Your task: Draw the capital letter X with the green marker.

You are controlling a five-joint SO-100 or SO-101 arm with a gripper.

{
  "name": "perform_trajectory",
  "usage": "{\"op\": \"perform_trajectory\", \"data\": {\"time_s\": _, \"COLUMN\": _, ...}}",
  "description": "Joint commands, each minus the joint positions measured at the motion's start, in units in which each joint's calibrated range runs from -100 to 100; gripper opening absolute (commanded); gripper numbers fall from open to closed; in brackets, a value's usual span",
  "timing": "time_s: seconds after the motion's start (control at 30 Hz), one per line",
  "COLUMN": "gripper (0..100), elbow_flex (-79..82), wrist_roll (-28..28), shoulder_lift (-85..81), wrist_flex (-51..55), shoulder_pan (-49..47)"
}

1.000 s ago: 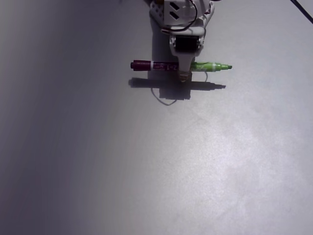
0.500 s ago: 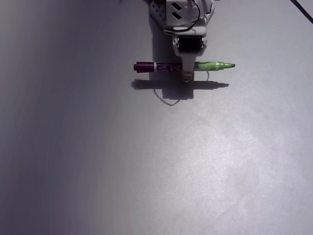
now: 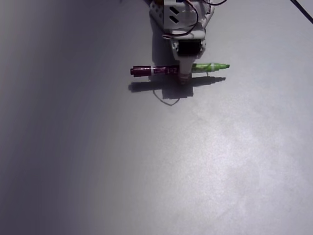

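Note:
In the fixed view the green marker [image 3: 161, 70] hangs almost level above the grey surface, light green tip to the right and dark maroon end to the left. My gripper [image 3: 184, 77] comes down from the top edge and is shut on the marker just right of its middle. The marker's shadow lies a little below it on the surface. A thin curved line [image 3: 166, 102] shows at the lower edge of that shadow. The shadow covers whatever is drawn there, so I cannot make out the capital letter X as a cross.
The white arm body [image 3: 178, 19] with dark wires fills the top centre. A black cable [image 3: 302, 11] crosses the top right corner. The grey surface [image 3: 156, 171] stretches wide below the marker, darker on the left side.
The marker and gripper shifted slightly right, then back left and a little lower. The marker now tilts with its green tip slightly raised.

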Motion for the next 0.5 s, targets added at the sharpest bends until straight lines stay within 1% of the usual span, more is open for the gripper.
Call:
{"op": "perform_trajectory", "data": {"time_s": 0.0, "gripper": 1, "elbow_flex": -1.5, "wrist_roll": 3.1, "shoulder_lift": 0.9, "wrist_flex": -6.8, "shoulder_pan": -1.5}}
{"op": "perform_trajectory", "data": {"time_s": 0.1, "gripper": 1, "elbow_flex": -6.7, "wrist_roll": 4.0, "shoulder_lift": 8.2, "wrist_flex": -14.8, "shoulder_pan": -1.9}}
{"op": "perform_trajectory", "data": {"time_s": 0.17, "gripper": 1, "elbow_flex": -17.6, "wrist_roll": 3.0, "shoulder_lift": 20.0, "wrist_flex": -17.8, "shoulder_pan": -1.9}}
{"op": "perform_trajectory", "data": {"time_s": 0.23, "gripper": 1, "elbow_flex": -34.0, "wrist_roll": 5.4, "shoulder_lift": 31.6, "wrist_flex": -13.7, "shoulder_pan": -0.9}}
{"op": "perform_trajectory", "data": {"time_s": 0.3, "gripper": 1, "elbow_flex": -46.8, "wrist_roll": 5.6, "shoulder_lift": 36.9, "wrist_flex": -9.8, "shoulder_pan": -2.0}}
{"op": "perform_trajectory", "data": {"time_s": 0.33, "gripper": 1, "elbow_flex": -50.9, "wrist_roll": 5.6, "shoulder_lift": 37.8, "wrist_flex": -9.5, "shoulder_pan": -2.5}}
{"op": "perform_trajectory", "data": {"time_s": 0.47, "gripper": 1, "elbow_flex": -66.9, "wrist_roll": 9.9, "shoulder_lift": 43.0, "wrist_flex": -7.7, "shoulder_pan": -0.5}}
